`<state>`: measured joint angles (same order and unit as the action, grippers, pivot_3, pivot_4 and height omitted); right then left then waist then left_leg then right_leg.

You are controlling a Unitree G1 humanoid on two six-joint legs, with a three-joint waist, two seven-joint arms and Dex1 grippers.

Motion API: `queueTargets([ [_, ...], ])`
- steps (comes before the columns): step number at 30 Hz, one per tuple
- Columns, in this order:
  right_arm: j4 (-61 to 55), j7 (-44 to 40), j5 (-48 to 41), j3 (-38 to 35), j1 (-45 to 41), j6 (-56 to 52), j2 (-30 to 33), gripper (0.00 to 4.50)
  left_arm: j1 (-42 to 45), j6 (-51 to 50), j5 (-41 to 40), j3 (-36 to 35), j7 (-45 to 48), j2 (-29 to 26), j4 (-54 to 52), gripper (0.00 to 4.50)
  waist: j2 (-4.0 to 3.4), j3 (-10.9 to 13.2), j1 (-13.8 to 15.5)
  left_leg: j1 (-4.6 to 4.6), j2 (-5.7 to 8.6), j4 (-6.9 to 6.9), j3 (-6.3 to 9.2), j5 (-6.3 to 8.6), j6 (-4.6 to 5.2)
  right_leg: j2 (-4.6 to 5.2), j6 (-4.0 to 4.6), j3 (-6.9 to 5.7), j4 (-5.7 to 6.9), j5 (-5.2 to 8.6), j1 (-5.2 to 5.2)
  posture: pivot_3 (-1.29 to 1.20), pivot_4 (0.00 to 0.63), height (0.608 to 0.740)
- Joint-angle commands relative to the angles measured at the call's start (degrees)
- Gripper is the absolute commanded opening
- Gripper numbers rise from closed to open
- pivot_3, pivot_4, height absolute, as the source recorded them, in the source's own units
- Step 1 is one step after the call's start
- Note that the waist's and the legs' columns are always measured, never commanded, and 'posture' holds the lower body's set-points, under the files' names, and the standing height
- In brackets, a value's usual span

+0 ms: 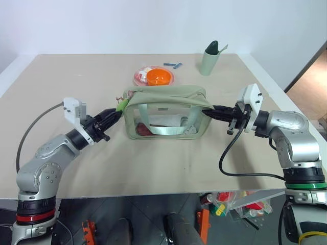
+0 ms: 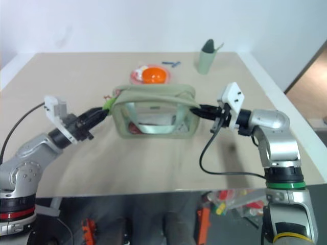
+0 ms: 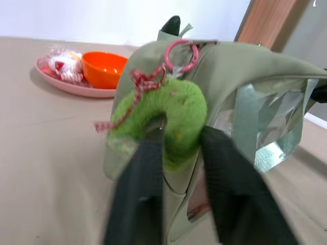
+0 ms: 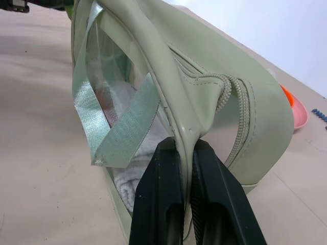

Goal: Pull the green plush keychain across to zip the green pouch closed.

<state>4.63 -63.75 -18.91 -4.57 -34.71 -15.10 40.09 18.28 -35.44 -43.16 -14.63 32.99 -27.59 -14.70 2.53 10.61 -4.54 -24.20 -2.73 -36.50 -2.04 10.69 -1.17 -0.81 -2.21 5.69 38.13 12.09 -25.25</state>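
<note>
Beige table (image 1: 153,168) against plain white wall (image 1: 127,25)

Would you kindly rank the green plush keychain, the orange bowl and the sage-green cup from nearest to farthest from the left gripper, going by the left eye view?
1. green plush keychain: pinched in the left gripper at the green pouch's left end.
2. orange bowl: behind the pouch, mid-table.
3. sage-green cup: far right of the table.

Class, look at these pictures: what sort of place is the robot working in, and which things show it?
Probably a robot test lab or workshop: a plain beige table against a bare white wall, props such as the green pouch and orange bowl, and bins of colourful parts under the table.
</note>
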Motion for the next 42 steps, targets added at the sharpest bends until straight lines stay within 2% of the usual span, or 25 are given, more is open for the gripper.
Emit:
queueTargets([
  [1, -1.8, -0.1, -0.3, -0.4, -1.0, 0.6, 1.4, 0.0, 0.9, 1.6, 1.2, 0.5, 0.5, 0.0, 0.3, 0.1, 0.0, 0.0, 0.0, 0.0, 0.0, 0.0, 0.0, 0.0, 0.0, 0.0, 0.0, 0.0, 0.0, 0.0, 0.0, 0.0, 0.15, 0.74],
  [7, -1.6, -0.2, -0.3, -0.5, -0.9, 1.0, 1.7, 0.0, 3.8, 1.1, -0.4, -0.5, 1.3, -1.4, -0.7, 0.1, 0.0, 0.0, 0.0, -0.01, 0.01, 0.0, 0.0, 0.0, 0.0, 0.0, 0.0, 0.0, 0.0, 0.0, 0.0, 0.0, 0.15, 0.74],
  [11, -1.2, -0.4, -0.2, -0.5, -0.8, 1.4, 2.0, 0.0, 13.1, -2.6, -5.0, -1.1, 2.5, -4.6, -2.9, 0.1, 0.1, 0.1, 0.1, -0.03, 0.02, -0.02, 0.01, 0.0, 0.0, 0.01, -0.01, -0.01, 0.0, 0.0, 0.0, 0.0, 0.15, 0.74],
  [15, -0.3, -0.6, 0.2, -0.3, -1.0, 2.0, 2.4, 0.0, 19.6, -3.7, -5.4, 2.6, 4.0, -4.6, -2.2, 0.1, 0.04, 0.0, 0.1, -0.05, 0.07, -0.03, 0.04, -0.01, -0.03, 0.05, -0.11, -0.01, -0.06, 0.01, 0.04, 0.0, 0.15, 0.74],
  [25, 1.2, -1.3, 0.9, -0.5, -1.0, 3.5, 3.2, 0.0, 27.2, 3.2, 5.0, 14.0, 11.7, -0.2, 7.5, 0.1, 0.04, 0.0, 0.3, -0.05, 0.09, 0.0, 0.06, 0.0, -0.03, 0.05, -0.15, -0.02, -0.04, 0.03, 0.04, 0.0, 0.15, 0.74],
  [30, 0.6, -1.0, 0.8, -0.8, -0.5, 3.4, 3.5, 0.0, 28.7, 5.8, 9.7, 15.7, 12.4, 0.8, 11.8, 0.1, 0.04, 0.0, 0.3, -0.07, 0.1, -0.01, 0.07, 0.0, -0.03, 0.05, -0.15, -0.01, -0.04, 0.03, 0.03, 0.0, 0.15, 0.74],
  [36, -0.3, -0.8, 0.6, -1.1, 0.4, 3.2, 3.8, 0.0, 29.9, 4.2, 10.4, 16.3, 14.8, 1.4, 12.9, 0.1, 0.04, 0.0, 0.4, -0.08, 0.11, -0.01, 0.07, 0.0, -0.03, 0.07, -0.16, -0.01, -0.04, 0.03, 0.03, 0.0, 0.15, 0.74],
  [42, -0.2, -0.8, 0.4, -1.0, 0.6, 3.7, 3.6, 0.0, 29.9, 2.3, 10.7, 16.7, 17.1, 0.8, 12.5, 1.98, 0.04, 0.0, 0.4, -0.08, 0.11, -0.02, 0.08, 0.0, -0.03, 0.07, -0.17, -0.01, -0.04, 0.02, 0.04, 0.0, 0.15, 0.74],
])
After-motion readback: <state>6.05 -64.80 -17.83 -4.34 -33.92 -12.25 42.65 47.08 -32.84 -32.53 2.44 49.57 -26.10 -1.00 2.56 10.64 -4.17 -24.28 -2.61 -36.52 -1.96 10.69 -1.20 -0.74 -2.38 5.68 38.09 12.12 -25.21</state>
